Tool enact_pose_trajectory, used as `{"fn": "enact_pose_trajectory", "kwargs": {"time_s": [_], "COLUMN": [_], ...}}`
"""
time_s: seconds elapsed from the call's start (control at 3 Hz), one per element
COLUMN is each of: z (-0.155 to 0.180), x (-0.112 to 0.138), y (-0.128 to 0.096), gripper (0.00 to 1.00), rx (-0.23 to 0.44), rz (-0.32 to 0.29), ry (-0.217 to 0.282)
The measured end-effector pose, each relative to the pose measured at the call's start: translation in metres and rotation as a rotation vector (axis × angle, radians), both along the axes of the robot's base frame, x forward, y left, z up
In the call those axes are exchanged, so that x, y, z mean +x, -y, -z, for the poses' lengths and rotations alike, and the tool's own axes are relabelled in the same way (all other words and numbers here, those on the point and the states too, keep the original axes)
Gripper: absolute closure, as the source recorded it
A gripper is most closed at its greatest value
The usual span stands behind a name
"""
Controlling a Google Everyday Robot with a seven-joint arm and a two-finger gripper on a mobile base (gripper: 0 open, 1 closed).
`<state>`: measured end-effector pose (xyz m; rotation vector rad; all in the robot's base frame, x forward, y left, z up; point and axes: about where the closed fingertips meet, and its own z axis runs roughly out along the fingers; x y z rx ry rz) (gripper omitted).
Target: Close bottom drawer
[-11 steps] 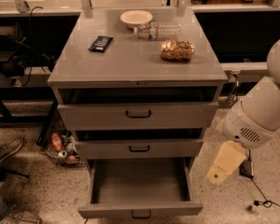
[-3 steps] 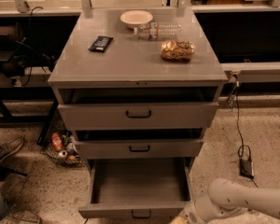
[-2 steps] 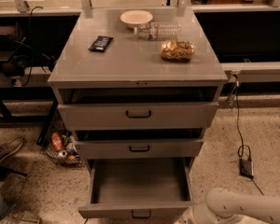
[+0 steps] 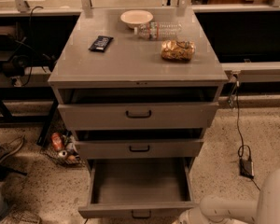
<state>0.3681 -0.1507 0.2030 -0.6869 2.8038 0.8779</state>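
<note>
Standing pulled far out at the foot of the grey cabinet [image 4: 60, 85], the bottom drawer [image 4: 139, 185] is seen with its grey inside fully exposed to the camera. Its front panel is found right at the lower edge of the view, and its small dark loop handle [image 4: 141, 214] is fully visible there.

Above it, the middle drawer [image 4: 139, 148] and the top drawer [image 4: 138, 115] are each shown a little way out, with a dark gap above each front.

Low on the right, the white arm [image 4: 233, 208] is stretched leftward along the floor. The hand [image 4: 184, 219] is placed at the very bottom of the view, just beside the right front corner of the bottom drawer. Contact with the panel cannot be made out, and whether the hand is apart or together cannot be told, since it is cropped by the edge.

On the worktop [image 4: 130, 66], a pale bowl [image 4: 136, 17] is set at the back, a water bottle [image 4: 158, 31] is laid on its side just beside it, a snack bag [image 4: 178, 50] is placed nearer the front right, and a dark wrapped bar [image 4: 101, 43] is seen on the left.

A black cable with a power adapter [image 4: 246, 167] is spread on the speckled floor to the right.
</note>
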Motion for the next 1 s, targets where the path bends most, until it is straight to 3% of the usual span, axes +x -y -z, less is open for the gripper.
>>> {"fn": "enact_pose_trajectory", "kwargs": {"time_s": [0.67,1.0], "z": [0.061,0.068], "x": [0.054,0.08], "y": [0.011,0.01], "gripper": [1.0,1.0], "rx": [-0.027,-0.022], "rz": [0.095,0.111], "ry": [0.064,0.111]}}
